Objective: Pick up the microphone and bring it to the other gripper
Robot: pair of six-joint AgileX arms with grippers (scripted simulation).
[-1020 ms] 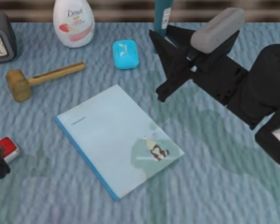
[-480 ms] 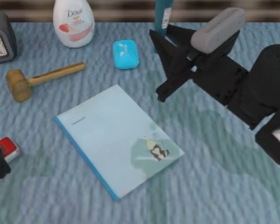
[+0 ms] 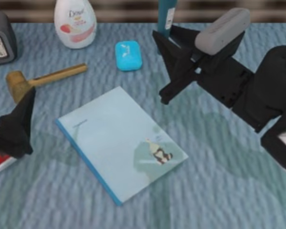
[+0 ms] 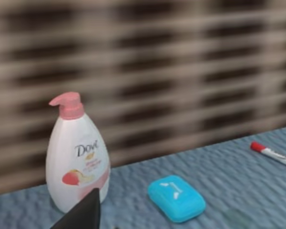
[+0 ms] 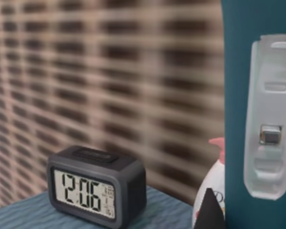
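The microphone stands upright off the table at the far middle, its head out of view above. Its teal handle and white switch strip fill one side of the right wrist view. My right gripper is raised, points toward the table's left and is shut on the handle. One fingertip shows against the handle's edge. My left gripper, the other gripper, hovers at the table's left, well apart from the microphone. It is open and holds nothing, with a single finger in its wrist view.
A light-blue book lies mid-table. At the back are a Dove bottle, a blue soap bar, a wooden mallet and a dark clock. A red-capped marker shows in the left wrist view.
My left gripper has come in from the table's left edge, moving farther onto the table and toward the mallet. The right arm and the microphone have not moved.
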